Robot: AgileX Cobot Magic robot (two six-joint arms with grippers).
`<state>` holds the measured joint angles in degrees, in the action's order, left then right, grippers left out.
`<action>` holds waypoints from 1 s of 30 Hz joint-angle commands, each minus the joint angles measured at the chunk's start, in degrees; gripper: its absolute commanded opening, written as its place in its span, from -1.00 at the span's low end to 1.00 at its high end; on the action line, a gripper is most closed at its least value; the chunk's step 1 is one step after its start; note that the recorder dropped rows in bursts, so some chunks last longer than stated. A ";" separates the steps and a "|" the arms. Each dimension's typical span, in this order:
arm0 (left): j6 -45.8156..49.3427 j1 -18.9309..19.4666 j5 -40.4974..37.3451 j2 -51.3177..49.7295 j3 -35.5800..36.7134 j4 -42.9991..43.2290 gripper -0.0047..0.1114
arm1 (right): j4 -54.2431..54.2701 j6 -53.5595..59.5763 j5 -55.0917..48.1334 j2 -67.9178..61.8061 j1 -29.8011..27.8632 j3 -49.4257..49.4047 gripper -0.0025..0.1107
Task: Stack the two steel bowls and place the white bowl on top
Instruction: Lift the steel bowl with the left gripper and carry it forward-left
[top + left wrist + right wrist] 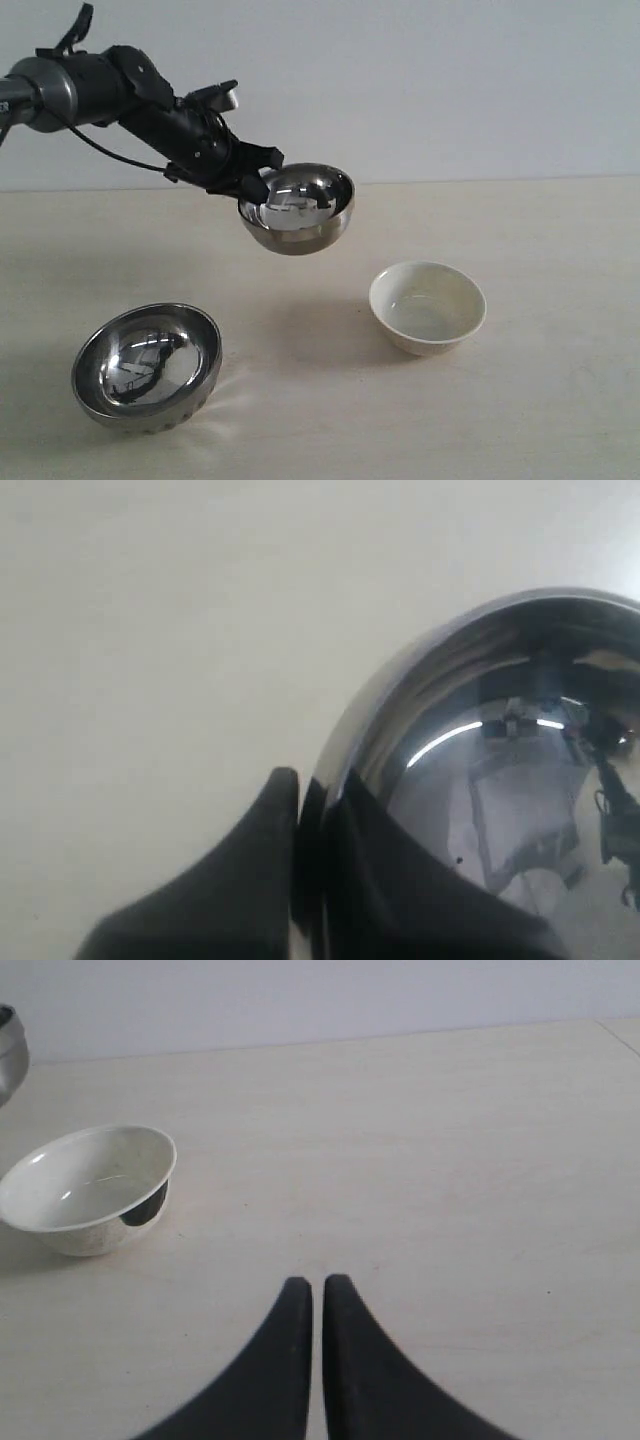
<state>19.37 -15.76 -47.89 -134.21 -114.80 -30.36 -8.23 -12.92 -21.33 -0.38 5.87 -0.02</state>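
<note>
Aloft, steel bowl (300,232) mouth up (rim slightly tilted), white bowl (427,305) upright.

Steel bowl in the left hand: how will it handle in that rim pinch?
The steel bowl is mirror-polished, so probably slippery. The left hand pinches only one edge of its rim, so it may pivot or sag there. It looks rigid and thin-walled, likely light for its size.

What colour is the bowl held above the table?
The held bowl is mirror-shiny silver; exterior view shows it best.
</note>
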 commanded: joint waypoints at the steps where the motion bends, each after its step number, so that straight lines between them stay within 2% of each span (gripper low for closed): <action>1: -4.04 -0.12 -5.59 6.73 -0.58 6.23 -0.85 | -0.12 0.02 0.22 0.38 -0.14 0.02 -0.96; 3: -4.15 -0.12 -10.36 8.91 -0.58 6.46 -0.85 | -0.12 0.02 0.22 0.38 -0.14 0.02 -0.96; 6: -4.02 -1.14 -12.55 11.11 1.98 6.26 -0.85 | -0.12 0.02 0.22 0.38 -0.14 0.02 -0.96; 12: -2.99 -4.57 -3.93 18.48 16.32 7.26 -0.85 | -0.12 0.02 0.22 0.38 -0.14 0.02 -0.96; 18: -1.43 -6.11 1.28 23.90 26.31 6.07 -0.85 | -0.12 0.02 0.22 0.38 -0.14 0.02 -0.96; 20: -0.22 -6.27 5.06 27.10 32.50 5.03 -0.85 | -0.12 0.02 0.22 0.38 -0.14 0.02 -0.96; 25: 1.47 -6.27 9.86 28.24 39.23 3.80 -0.85 | -0.12 0.02 0.22 0.38 -0.14 0.02 -0.96; 30: 8.15 -6.27 13.52 28.24 44.12 -3.33 -0.85 | -0.12 0.02 0.22 0.38 -0.14 0.02 -0.96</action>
<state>23.67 -21.70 -37.08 -106.56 -72.73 -28.61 -8.23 -12.92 -21.33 -0.38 5.87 -0.02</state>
